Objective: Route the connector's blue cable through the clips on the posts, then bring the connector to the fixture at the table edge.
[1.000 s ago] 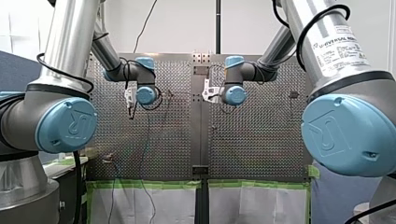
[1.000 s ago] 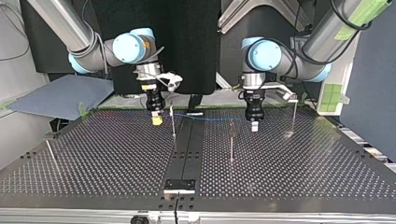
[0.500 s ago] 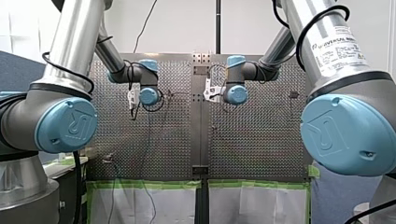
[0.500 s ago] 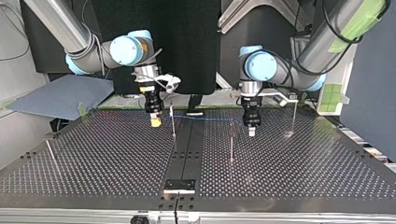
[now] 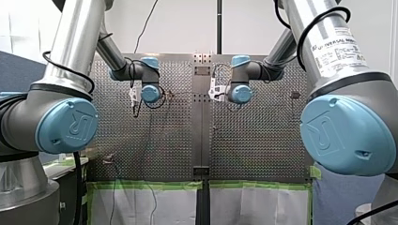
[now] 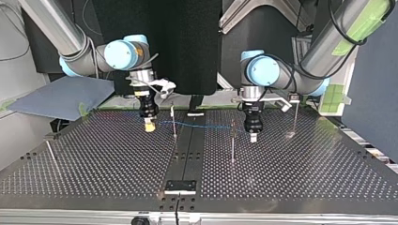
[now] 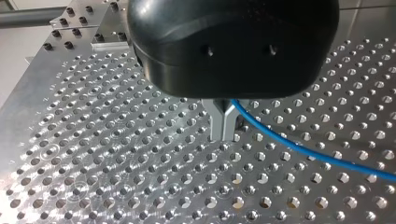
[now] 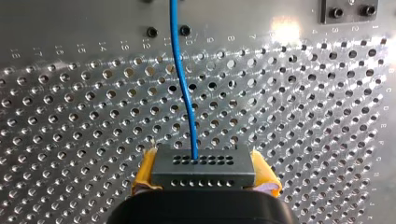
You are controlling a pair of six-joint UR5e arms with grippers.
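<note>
My right gripper (image 8: 203,159) clamps the grey, block-shaped connector (image 8: 203,173), dotted with two rows of small holes, between its yellow pads (image 8: 144,170). The smooth blue cable (image 8: 183,88) leaves its middle. My left gripper (image 7: 222,135) has its metal fingers pinched together on that cable. Only the top view shows the cable strung between both above the perforated table (image 6: 305,178), past a thin post (image 6: 173,123).

My left arm (image 5: 70,70) and my right arm (image 5: 328,61) reach in from the sides over the perforated surface (image 5: 263,140). Their blue-capped wrists sit level at the far end, either side of the dark centre strip (image 5: 202,136). A thin cable (image 5: 149,140) trails from the left wrist toward the green tape (image 5: 150,184) along the near edge.
</note>
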